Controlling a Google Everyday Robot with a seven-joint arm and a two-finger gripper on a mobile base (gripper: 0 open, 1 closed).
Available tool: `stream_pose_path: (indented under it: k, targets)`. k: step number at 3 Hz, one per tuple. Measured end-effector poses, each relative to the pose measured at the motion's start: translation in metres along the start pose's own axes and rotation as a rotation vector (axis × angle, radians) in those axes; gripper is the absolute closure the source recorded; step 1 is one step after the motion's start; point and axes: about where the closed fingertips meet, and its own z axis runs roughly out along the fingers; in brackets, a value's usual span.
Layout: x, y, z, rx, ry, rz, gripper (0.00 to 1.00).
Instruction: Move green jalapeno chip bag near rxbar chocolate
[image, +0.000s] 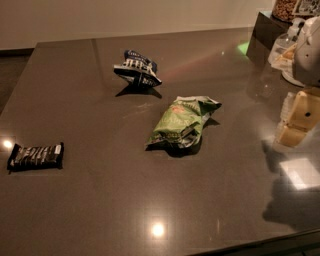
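Camera view shows a dark, glossy desk (100, 210) carrying three packets, and the relation that matters is a line running across it from right to left. At the picture's right edge sits the end effector (298, 119), a cream-coloured part hanging just over the desk's right side below the pale bulk of the arm; it holds nothing, and whether it is set wide or narrow cannot be told from this angle. Toward the picture's left of it, apart from it and about mid-desk, lies the green jalapeno chip bag (181, 124), crumpled and resting flat. Its long axis runs on a diagonal, from a near-left end to a far-right end, so the far-right end is the one turned toward the end effector. Well apart from the bag, further along the same leftward line and a little nearer the camera, the rxbar chocolate (36, 156) lies flat close to the desk's left edge, its length running roughly side to side in the picture. A dark blue and white bag (137, 69) stands behind the green one, off this line and clear of it. With a single arm there is no choice of side. In my judgement the task has not begun: the reach would go leftward to the bag, closing across its narrow width, and the carry would go on in the same direction toward the bar.
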Motion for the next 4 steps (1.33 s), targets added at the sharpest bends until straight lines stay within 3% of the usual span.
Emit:
stream_pose_path:
  k: [1,2,3,4]
  targets:
    - [0.0,0.0,0.0,0.0,0.0,0.0,0.0]
    - [-0.015,-0.016,0.007,-0.006,-0.02,-0.013,0.0]
    - [-0.037,-0.033,0.02,-0.016,-0.053,-0.041,0.0]
    - [-0.071,-0.046,0.044,-0.022,-0.089,-0.121,0.0]
